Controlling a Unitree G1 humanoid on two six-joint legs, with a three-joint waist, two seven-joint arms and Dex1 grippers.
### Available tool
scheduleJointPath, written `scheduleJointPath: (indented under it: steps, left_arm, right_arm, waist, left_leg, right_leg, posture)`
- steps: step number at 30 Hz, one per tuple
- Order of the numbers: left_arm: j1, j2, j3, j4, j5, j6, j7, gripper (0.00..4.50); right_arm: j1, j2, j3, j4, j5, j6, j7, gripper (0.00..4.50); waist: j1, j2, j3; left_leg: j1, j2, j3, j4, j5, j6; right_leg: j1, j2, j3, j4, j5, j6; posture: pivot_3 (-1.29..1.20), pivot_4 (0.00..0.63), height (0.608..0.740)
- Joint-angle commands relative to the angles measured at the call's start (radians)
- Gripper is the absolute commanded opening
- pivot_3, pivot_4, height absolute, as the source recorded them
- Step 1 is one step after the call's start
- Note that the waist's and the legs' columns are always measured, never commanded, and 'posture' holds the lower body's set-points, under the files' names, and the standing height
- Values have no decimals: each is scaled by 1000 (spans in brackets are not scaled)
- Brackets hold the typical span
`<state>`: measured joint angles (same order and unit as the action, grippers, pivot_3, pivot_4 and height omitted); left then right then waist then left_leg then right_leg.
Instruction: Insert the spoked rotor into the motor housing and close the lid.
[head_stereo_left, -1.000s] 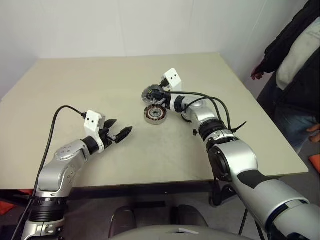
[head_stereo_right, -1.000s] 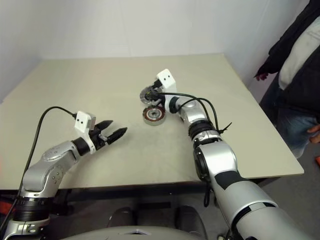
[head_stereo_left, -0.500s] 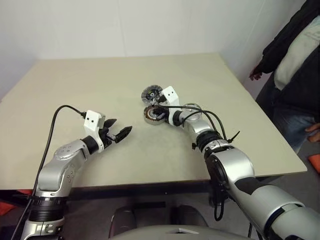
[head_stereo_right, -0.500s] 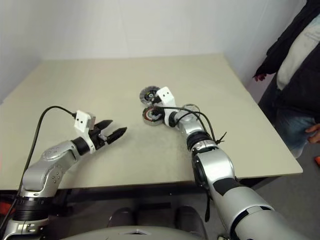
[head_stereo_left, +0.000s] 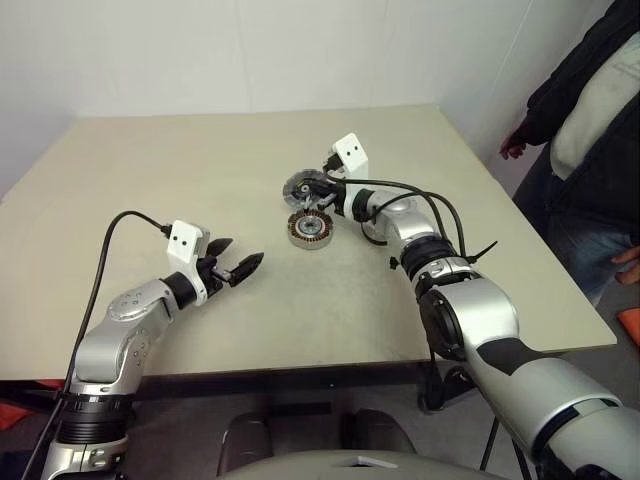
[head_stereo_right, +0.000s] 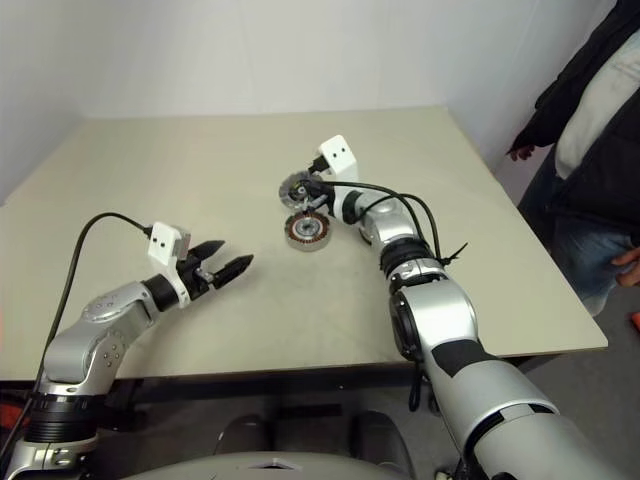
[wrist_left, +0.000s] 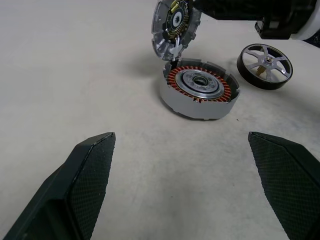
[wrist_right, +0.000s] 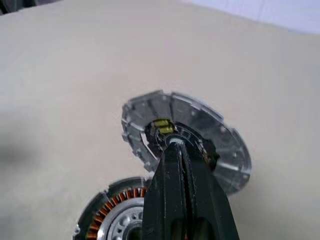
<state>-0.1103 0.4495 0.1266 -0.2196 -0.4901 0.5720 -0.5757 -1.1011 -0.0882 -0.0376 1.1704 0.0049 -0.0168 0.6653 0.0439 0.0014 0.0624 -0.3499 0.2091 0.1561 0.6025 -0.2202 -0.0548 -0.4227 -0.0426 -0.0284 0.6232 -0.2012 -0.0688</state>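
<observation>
My right gripper is shut and empty, its tips in front of the dark centre of the lid. The lid stands tilted on edge just beyond the motor housing, ribbed face towards the wrist. The housing sits on the table with its copper coils showing. The spoked rotor lies flat on the table beside the housing, under my right forearm. My left gripper hovers open and empty over the table, well short of the housing and pointing at it.
A person in dark clothes stands past the table's right edge. The beige table stretches bare to the left and far side, against a white wall.
Half a second ago my right wrist dipped low beside the housing; it is now back up where it was a second ago. The lid stayed in about the same spot. The left arm has not moved.
</observation>
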Motion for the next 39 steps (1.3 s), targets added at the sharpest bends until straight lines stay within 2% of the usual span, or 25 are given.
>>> scheduleJointPath:
  steps: [1,11,14,21,28,35,39]
  left_arm:
    - [-14,3,13,-25,-4,-14,0,4500]
    - [-12,7,17,-31,-4,-12,3,4500]
    - [-9,10,23,-33,-5,-12,3,4500]
    - [-3,4,23,-31,-4,-16,4,4500]
    - [-7,0,19,-24,-4,-19,3,4500]
    - [-22,-1,14,-13,-4,-17,-2,4500]
    - [-20,5,36,-3,-8,-23,-2,4500]
  right_arm:
    - [-9,6,-6,-32,18,-11,5,41]
    - [112,51,54,56,-52,22,-51,41]
    - [95,49,38,39,-32,15,-52,41]
    - [-9,-18,-41,-71,69,12,59,41]
    - [34,-63,-33,-229,110,70,167,41]
    - [95,-76,-30,-309,109,110,160,41]
    - [128,-149,-63,-269,88,106,64,41]
  waist:
    - [0,0,0]
    - [0,0,0]
    - [-3,0,0]
    - [0,0,0]
    - [1,0,0]
    - [3,0,0]
    - [6,0,0]
  left_leg:
    - [0,0,0,0,0,0]
    - [0,0,0,0,0,-1]
    - [2,0,0,0,0,-1]
    - [3,0,-1,0,0,0]
    - [0,0,-2,0,0,0]
    - [0,0,-2,0,0,0]
    - [1,-1,-2,0,1,0]
  right_leg:
    - [0,0,0,0,0,0]
    - [0,0,0,0,0,0]
    - [4,0,0,1,0,0]
    - [3,0,0,1,0,0]
    - [2,0,-1,0,0,-1]
    - [2,0,-1,1,0,-1]
    - [2,0,-1,1,0,-1]
  posture:
    - [0,0,740]
    - [0,0,740]
    - [0,0,740]
    - [0,0,740]
    - [0,0,740]
    - [0,0,740]
    - [0,0,740]
